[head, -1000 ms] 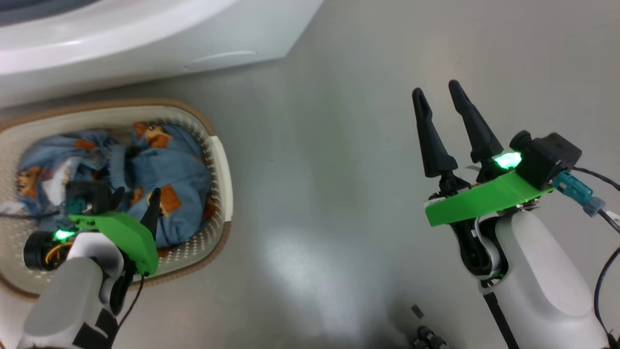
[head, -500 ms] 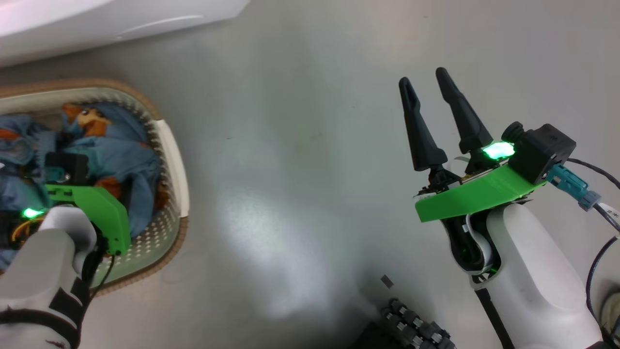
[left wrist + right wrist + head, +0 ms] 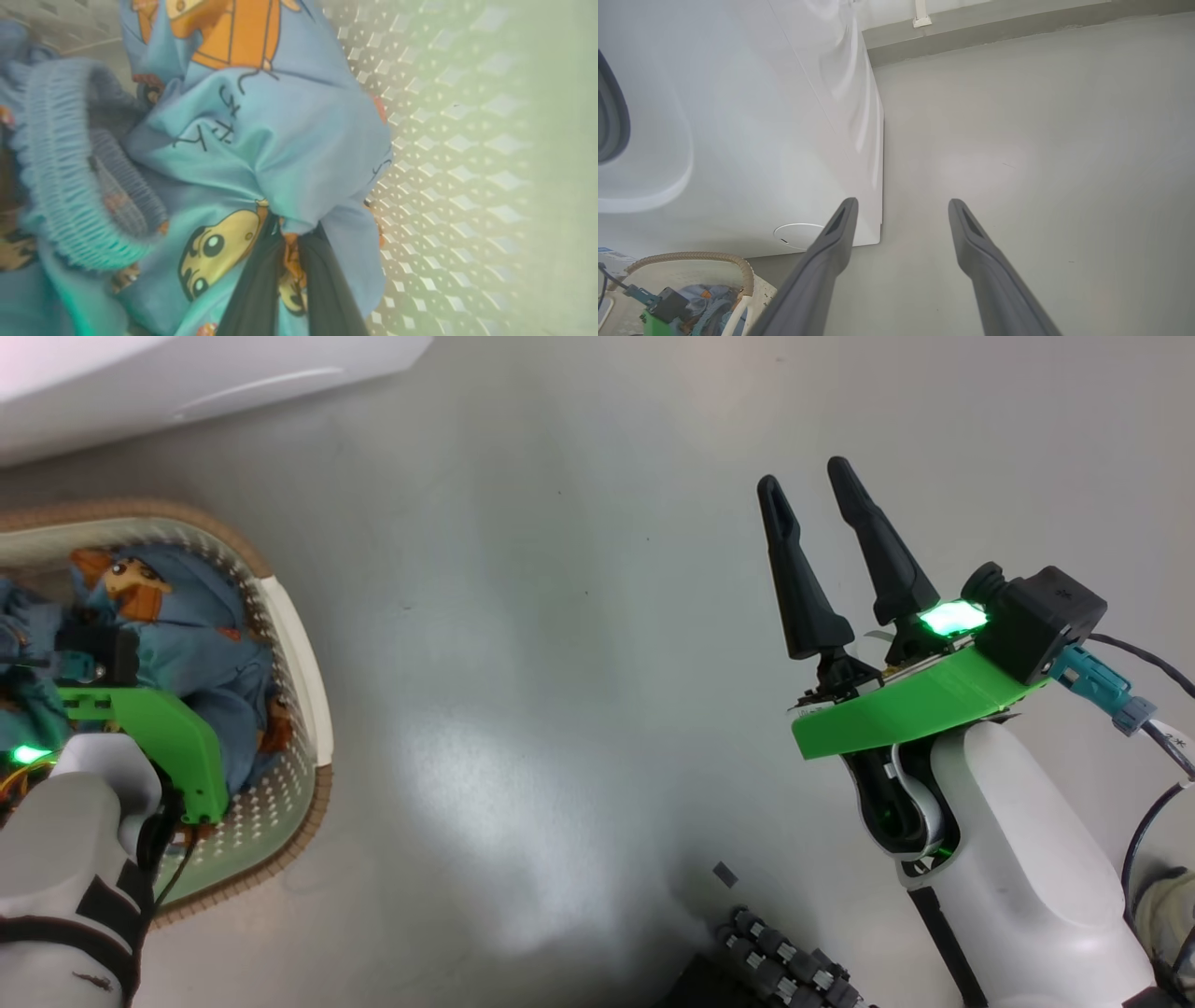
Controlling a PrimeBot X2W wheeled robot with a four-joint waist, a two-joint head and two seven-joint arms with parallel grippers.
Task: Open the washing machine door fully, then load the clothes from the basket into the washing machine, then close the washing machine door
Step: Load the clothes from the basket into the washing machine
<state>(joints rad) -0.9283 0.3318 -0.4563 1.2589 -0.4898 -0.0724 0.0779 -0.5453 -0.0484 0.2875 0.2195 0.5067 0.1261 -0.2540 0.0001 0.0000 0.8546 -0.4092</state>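
Head view: The basket stands on the floor at lower left, below the white washing machine. The clothes lie inside the basket. The left arm's green bracket sits above them. The right end effector hangs over bare floor, well apart from the basket, with its fingers spread and empty.

Left wrist view: The left end effector is pressed together, pinching a fold of the clothes. The basket's perforated wall is at right.

Right wrist view: The fingers are spread. The washing machine is at left, and the basket with the clothes is at the lower left corner.
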